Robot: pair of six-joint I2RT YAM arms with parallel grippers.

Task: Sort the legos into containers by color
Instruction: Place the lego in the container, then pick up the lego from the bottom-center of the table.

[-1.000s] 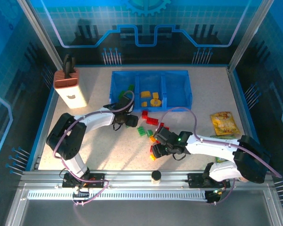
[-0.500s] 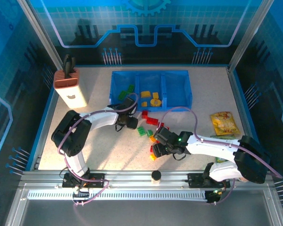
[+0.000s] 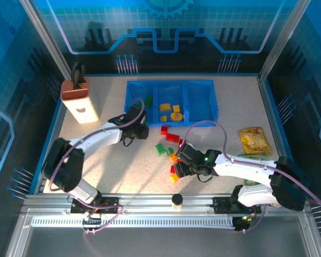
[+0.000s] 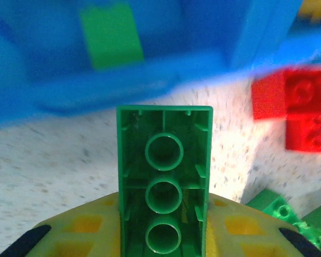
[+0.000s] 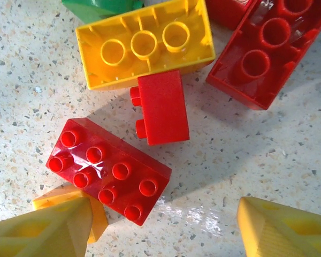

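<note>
Right end effector (image 5: 160, 231): nearest the arm bases, pointed straight down at the counter (image 3: 112, 163); its two yellow fingers (image 5: 40, 230) stand wide apart and grip nothing.
Beneath it: a red eight-stud brick (image 5: 109, 168) lies studs up, one corner just beside the left-hand finger; a small red brick (image 5: 160, 107) lies on its side touching a yellow brick (image 5: 144, 48) that is hollow side up; a second red brick (image 5: 262, 53) lies upside down to the right.
Left end effector (image 3: 138, 130): farther out, near the tray's front left corner; clamped on a green brick (image 4: 163, 198) that stands up between the fingers, its hollow underside and three tubes facing the wrist camera.
Loose legos between the arms: red pieces (image 3: 169, 133) and green pieces (image 3: 160, 148) on the counter, just in front of the tray.
Blue tray (image 3: 171, 82): three compartments in a row; the left one holds green bricks (image 3: 148, 100), the middle one yellow-orange bricks (image 3: 171, 111).
Sides: a knife block (image 3: 79, 99) stands at far left; a yellow snack bag (image 3: 254, 140) lies at right.
</note>
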